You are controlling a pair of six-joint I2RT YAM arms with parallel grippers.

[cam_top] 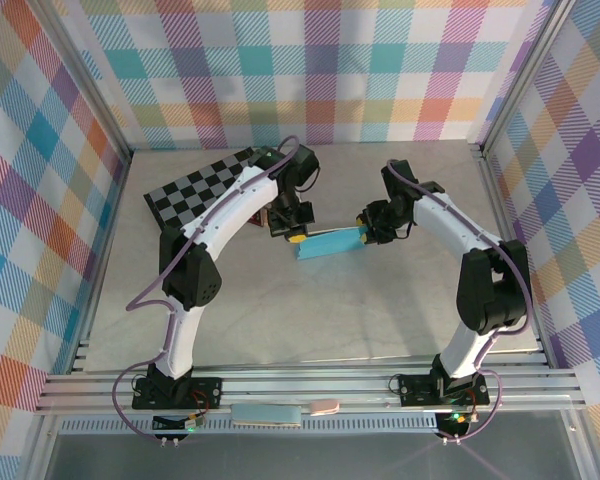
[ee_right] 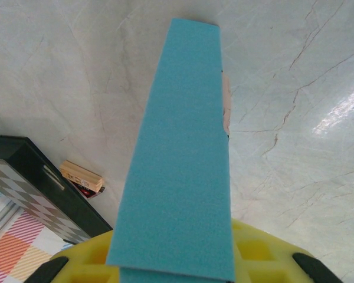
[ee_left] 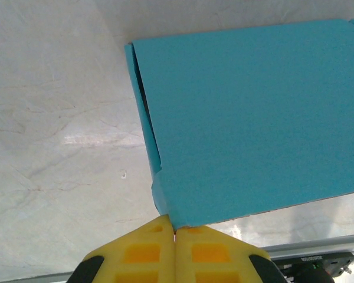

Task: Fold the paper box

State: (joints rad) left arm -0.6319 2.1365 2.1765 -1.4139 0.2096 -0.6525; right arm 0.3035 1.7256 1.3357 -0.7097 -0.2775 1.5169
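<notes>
You see the box (cam_top: 328, 243) mid-frame, nearly closed: right claw (cam_top: 365, 236) grasps 1 end, left claw (ee_left: 175, 231) clenched against its corner. Next, likely press its open side shut.

No text, label, brand, number or sign can be read on any surface in the 3 views.
</notes>
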